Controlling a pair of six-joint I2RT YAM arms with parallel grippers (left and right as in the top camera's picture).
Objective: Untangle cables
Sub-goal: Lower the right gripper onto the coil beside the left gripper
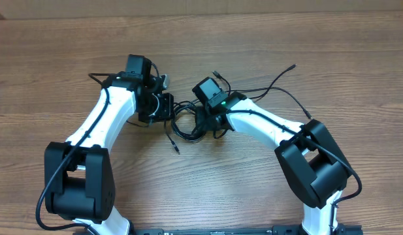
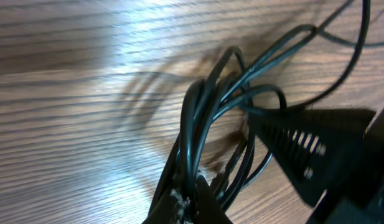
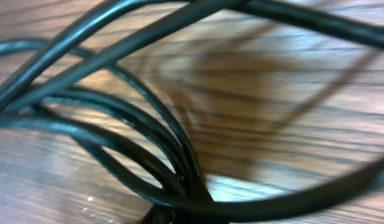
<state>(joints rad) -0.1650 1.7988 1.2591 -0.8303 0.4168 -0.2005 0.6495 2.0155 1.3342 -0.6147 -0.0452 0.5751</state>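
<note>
The cables (image 1: 183, 130) are thin black cords bunched in a small tangle at the table's middle, between my two grippers. Loose ends trail out to a plug (image 1: 177, 149) at the front and another plug (image 1: 292, 66) at the back right. My left gripper (image 1: 168, 108) sits at the tangle's left edge. In the left wrist view its fingers (image 2: 201, 200) are shut on a few cable strands (image 2: 195, 124). My right gripper (image 1: 201, 123) is at the tangle's right edge. In the right wrist view several cable loops (image 3: 135, 118) converge at its shut jaws at the bottom edge.
The wooden table (image 1: 70, 39) carries nothing else. A long strand (image 1: 289, 98) runs past the right arm (image 1: 266, 124) toward the right. The right gripper's black body (image 2: 304, 149) shows close beside the left gripper's strands.
</note>
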